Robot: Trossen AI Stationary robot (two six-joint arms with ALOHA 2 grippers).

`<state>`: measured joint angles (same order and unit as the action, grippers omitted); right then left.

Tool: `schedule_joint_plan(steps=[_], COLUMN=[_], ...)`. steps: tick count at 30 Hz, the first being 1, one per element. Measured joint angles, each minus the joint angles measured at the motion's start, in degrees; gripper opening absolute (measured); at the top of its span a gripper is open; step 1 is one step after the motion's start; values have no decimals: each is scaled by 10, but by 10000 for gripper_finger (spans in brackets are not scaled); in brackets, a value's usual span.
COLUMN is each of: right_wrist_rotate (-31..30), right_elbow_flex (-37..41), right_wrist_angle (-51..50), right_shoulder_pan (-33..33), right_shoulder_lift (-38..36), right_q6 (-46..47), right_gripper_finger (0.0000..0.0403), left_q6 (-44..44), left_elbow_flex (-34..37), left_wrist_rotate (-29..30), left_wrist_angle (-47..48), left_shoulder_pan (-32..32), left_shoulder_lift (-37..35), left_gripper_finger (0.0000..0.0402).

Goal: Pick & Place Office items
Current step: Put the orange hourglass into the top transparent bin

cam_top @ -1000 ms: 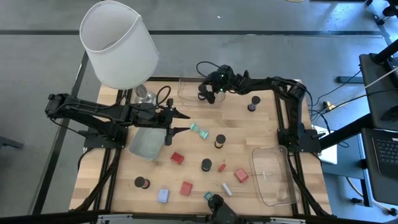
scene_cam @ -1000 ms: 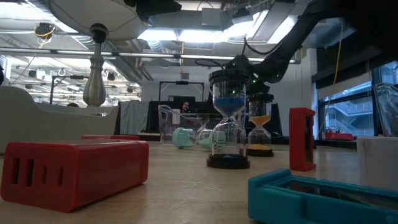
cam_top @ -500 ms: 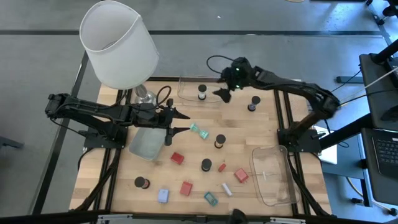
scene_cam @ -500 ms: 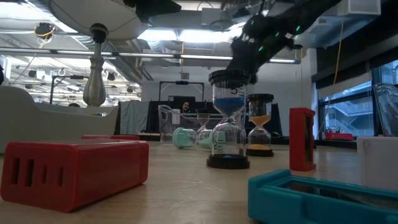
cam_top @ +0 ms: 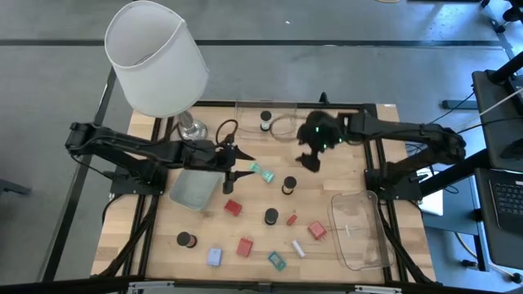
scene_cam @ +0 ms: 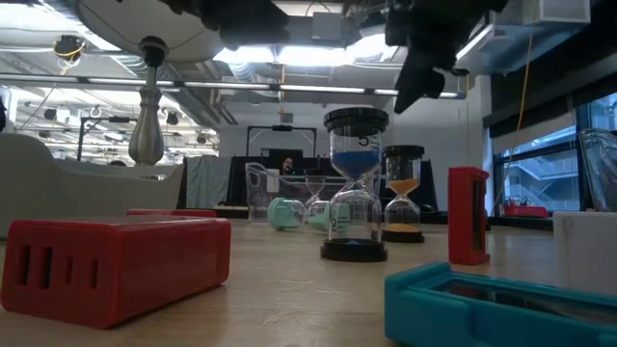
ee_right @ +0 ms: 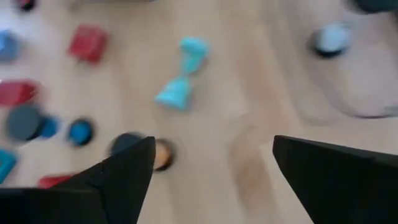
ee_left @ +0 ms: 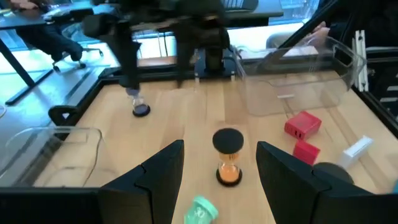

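Observation:
Small office items lie scattered on the wooden table (cam_top: 343, 175): an orange hourglass (cam_top: 288, 185), a teal hourglass (cam_top: 261, 171) on its side, red blocks (cam_top: 232, 207), dark cylinders (cam_top: 270, 216), a teal clip (cam_top: 277, 260) and a white stick (cam_top: 298, 247). One hourglass (cam_top: 265, 122) stands in the far clear tray (cam_top: 245, 114). My left gripper (cam_top: 242, 163) hovers open just left of the teal hourglass (ee_left: 200, 211), facing the orange hourglass (ee_left: 229, 155). My right gripper (cam_top: 310, 157) hangs open above the table, right of the orange one (ee_right: 158, 154).
A big white lamp (cam_top: 155, 57) stands at the far left on its metal base (cam_top: 189, 126). One clear tray (cam_top: 192, 189) lies under my left arm, another (cam_top: 359, 237) at the near right. Close to the low camera sit a red block (scene_cam: 116, 265) and a teal piece (scene_cam: 501, 304).
My right gripper has pulled away from the far tray, rising and swinging toward the table's right and near side, tipping less steeply downward. The hourglass it was over stays standing in the tray. My left gripper has edged slightly toward the teal hourglass.

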<state>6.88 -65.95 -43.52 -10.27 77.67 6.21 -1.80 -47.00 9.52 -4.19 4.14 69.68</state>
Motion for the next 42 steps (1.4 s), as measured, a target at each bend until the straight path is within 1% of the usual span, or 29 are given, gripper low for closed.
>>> schedule_joint_plan(steps=[4, 6, 11, 15, 18, 23, 25, 27, 30, 32, 38, 42], right_wrist_rotate=[-5, -18, -90, -125, -144, -159, -174, -171, -142, -137, -141, -170], right_elbow_flex=[0, 0, 0, 0, 0, 0, 0, 0, 0, 0, 0, 0], right_wrist_angle=[-4, -4, 13, 31, 32, 33, 34, 32, 34, 35, 37, 37], right_shoulder_pan=[77, 110, 175, 202, 210, 210, 210, 210, 210, 210, 207, 202], right_shoulder_lift=[3, 4, 18, 40, 64, 110, 125, 135, 137, 137, 138, 138], right_q6=[9, 8, 9, 39, 74, 96, 91, 73, 45, 39, 39, 50], right_gripper_finger=[322, 321, 321, 322, 331, 364, 374, 381, 384, 383, 383, 382], left_q6=[-8, -8, 11, 15, 10, -12, -18, -25, -40, -47, -50, -64], left_elbow_flex=[0, 0, 0, 0, 0, 0, 0, 0, 0, 0, 0, 0], left_wrist_rotate=[0, -1, -1, -1, -1, 0, 0, 0, 0, 0, 0, 0], left_wrist_angle=[-23, -29, -39, -38, -38, -38, -38, -38, -38, -39, -51, -51], left_shoulder_pan=[0, 0, 1, 9, 18, 30, 34, 37, 37, 37, 37, 37], left_shoulder_lift=[14, 15, 14, 14, 14, 14, 14, 14, 13, 13, 13, 13], left_gripper_finger=[198, 198, 198, 198, 198, 198, 198, 198, 198, 198, 198, 198])
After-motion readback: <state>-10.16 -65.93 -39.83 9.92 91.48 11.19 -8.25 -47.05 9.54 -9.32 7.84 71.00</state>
